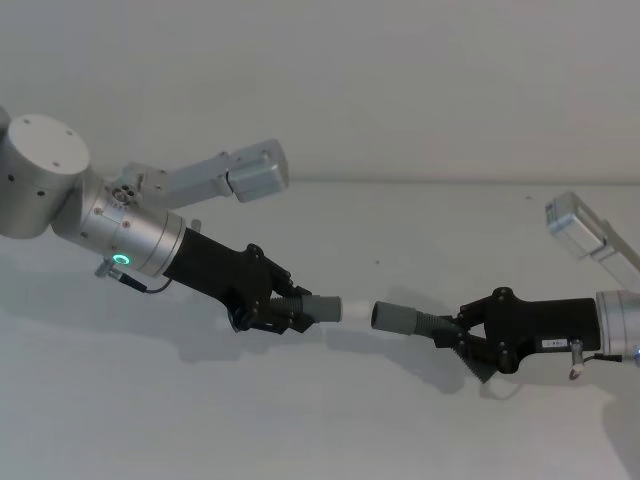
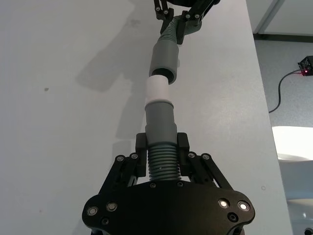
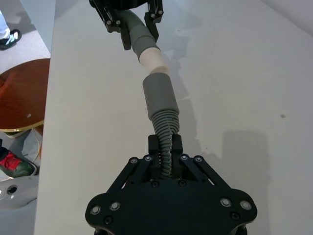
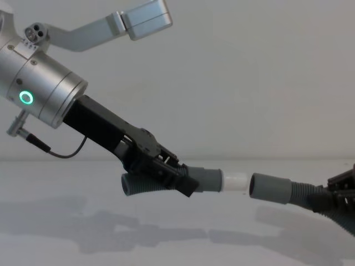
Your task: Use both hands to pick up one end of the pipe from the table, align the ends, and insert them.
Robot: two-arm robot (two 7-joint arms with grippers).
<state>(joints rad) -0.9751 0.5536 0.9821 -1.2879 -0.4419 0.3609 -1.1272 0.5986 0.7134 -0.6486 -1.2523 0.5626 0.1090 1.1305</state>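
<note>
Left gripper [image 1: 268, 312] clamps one pipe piece [image 4: 166, 180], its white spigot [image 4: 234, 181] pointing straight along its axis at the open cuff [image 1: 393, 318] just ahead (small gap remains), clamped in the right gripper [image 1: 462, 340] above the table [image 1: 300, 420].

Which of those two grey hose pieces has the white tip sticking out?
The hose piece in the left gripper: a short white spigot sticks out of its cuff. The one in the right gripper ends in an open grey cuff.
</note>
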